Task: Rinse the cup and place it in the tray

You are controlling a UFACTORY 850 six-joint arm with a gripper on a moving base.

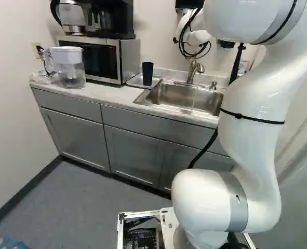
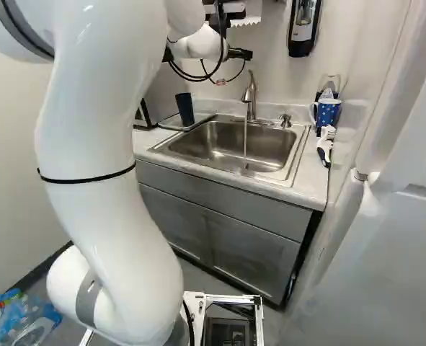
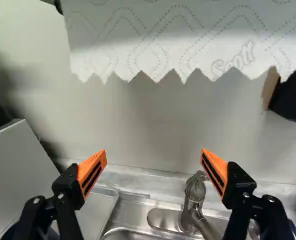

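In the right base view my gripper [image 2: 239,54] hangs in front of the wall, above the faucet [image 2: 249,101]; its fingertips are hard to make out there. The wrist view shows the gripper [image 3: 154,152] open, nothing between its orange pads, with the faucet [image 3: 194,197] below it, nearer one finger. Water [image 2: 245,144] runs from the spout into the metal sink [image 2: 213,140]. A dark cup [image 1: 147,73] stands upright on the tray [image 1: 134,82] beside the sink, apart from the gripper. Part of the tray [image 3: 93,207] shows in the wrist view; the cup does not.
Paper towel [image 3: 158,40] hangs close ahead of the gripper. A microwave [image 1: 111,57] and a water pitcher [image 1: 69,67] stand left of the tray. Right of the sink are a blue dotted mug [image 2: 328,112] and a brush [image 2: 325,148], near a soap pump [image 2: 285,120].
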